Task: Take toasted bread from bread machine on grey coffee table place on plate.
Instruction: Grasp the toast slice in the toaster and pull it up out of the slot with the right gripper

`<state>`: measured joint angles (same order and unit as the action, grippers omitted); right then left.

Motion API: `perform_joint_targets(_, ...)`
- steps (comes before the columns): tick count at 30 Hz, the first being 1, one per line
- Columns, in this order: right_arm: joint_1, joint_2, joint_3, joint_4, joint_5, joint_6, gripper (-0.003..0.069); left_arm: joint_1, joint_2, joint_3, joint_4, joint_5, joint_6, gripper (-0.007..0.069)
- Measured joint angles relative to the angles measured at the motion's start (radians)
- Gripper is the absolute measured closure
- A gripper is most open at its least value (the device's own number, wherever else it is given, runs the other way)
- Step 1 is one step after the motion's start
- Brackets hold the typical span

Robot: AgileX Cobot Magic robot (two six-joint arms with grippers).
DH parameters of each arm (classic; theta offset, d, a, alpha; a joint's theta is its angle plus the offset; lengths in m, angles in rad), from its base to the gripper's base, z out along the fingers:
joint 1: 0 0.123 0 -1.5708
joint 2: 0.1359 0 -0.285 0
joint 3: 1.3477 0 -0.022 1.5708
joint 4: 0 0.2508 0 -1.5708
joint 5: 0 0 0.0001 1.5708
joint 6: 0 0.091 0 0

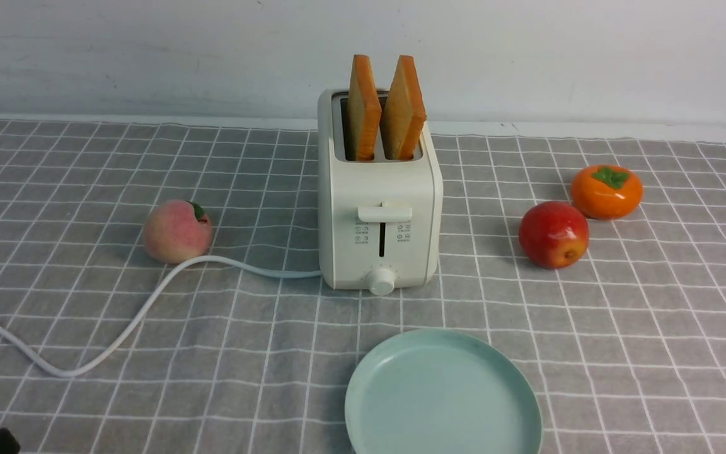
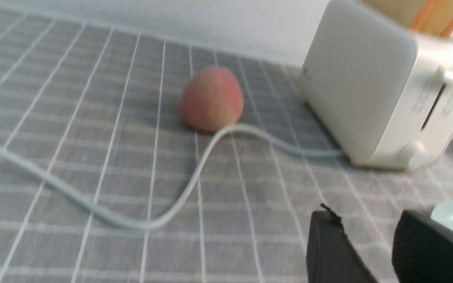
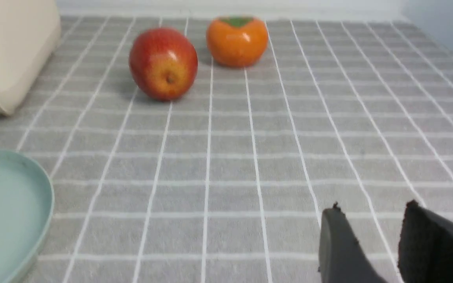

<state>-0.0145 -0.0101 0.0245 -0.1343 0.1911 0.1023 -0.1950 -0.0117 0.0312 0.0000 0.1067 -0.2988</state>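
Your left pincer (image 2: 368, 236) and right pincer (image 3: 372, 224) are hovering released, empty. The toasted bread (image 1: 387, 110) is standing in the bread machine (image 1: 379, 208) toward the far edge of the surface (image 1: 653, 315), plate (image 1: 442, 397) at the near edge. Pulling a slice crookedly, you're risking tipping the machine.

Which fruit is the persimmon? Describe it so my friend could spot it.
Start at the cream-white boxy toaster in the middle of the grey checked cloth. Two round fruits lie to its right. The persimmon is the farther one, beyond the glossy red apple: squat, plain orange, with a green leafy cap.
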Motion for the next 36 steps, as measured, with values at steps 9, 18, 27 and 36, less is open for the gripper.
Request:
perform_joint_targets(9, 0.000, 0.000, 0.000, 0.008, -0.325, 0.023, 0.0419, 0.000, 0.000, 0.000, 0.000, -0.164, 0.000, 0.0387)
perform_joint_targets(18, 0.000, 0.000, 0.000, 0.018, -0.452, 0.067, 0.0419, 0.000, 0.000, 0.000, -0.049, -0.285, -0.109, 0.0387)
perform_joint_targets(27, 0.000, 0.030, -0.084, 0.061, -0.649, 0.268, 0.0419, 0.000, 0.002, -0.015, -0.174, -0.638, -0.276, 0.0387)
perform_joint_targets(36, 0.000, 0.348, -0.700, 0.067, -0.234, 0.282, 0.0419, 0.000, 0.305, -0.441, -0.267, -0.403, -0.287, 0.0387)
